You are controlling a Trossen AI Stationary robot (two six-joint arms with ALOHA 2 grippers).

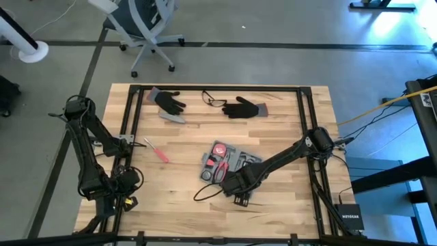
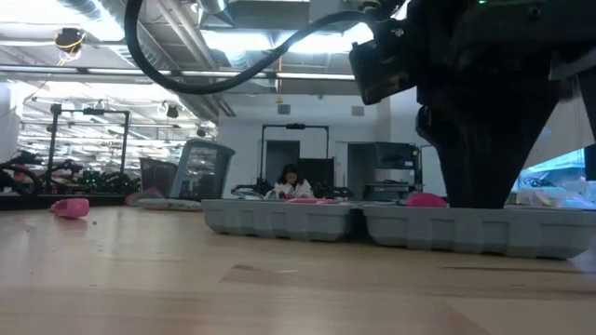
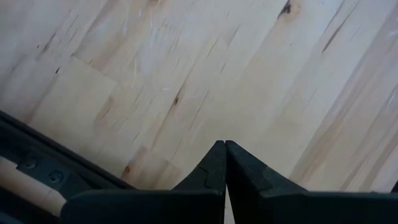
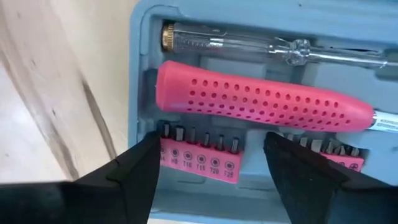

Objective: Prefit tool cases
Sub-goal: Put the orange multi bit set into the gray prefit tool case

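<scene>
High view: tool case lies diagonally, opened flat.

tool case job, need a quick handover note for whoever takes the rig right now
Left gripper: shut, empty, parked over bare wood at the table's left front.
Right gripper: open, holding nothing, poised over the open tool case mid-table, just above the red bit strip.
Done: case lies open; red-handled driver and clear-handled tester sit in their slots.
Left: a loose red screwdriver lies on the table left of the case. Gloves and glasses lie at the far edge.
</scene>
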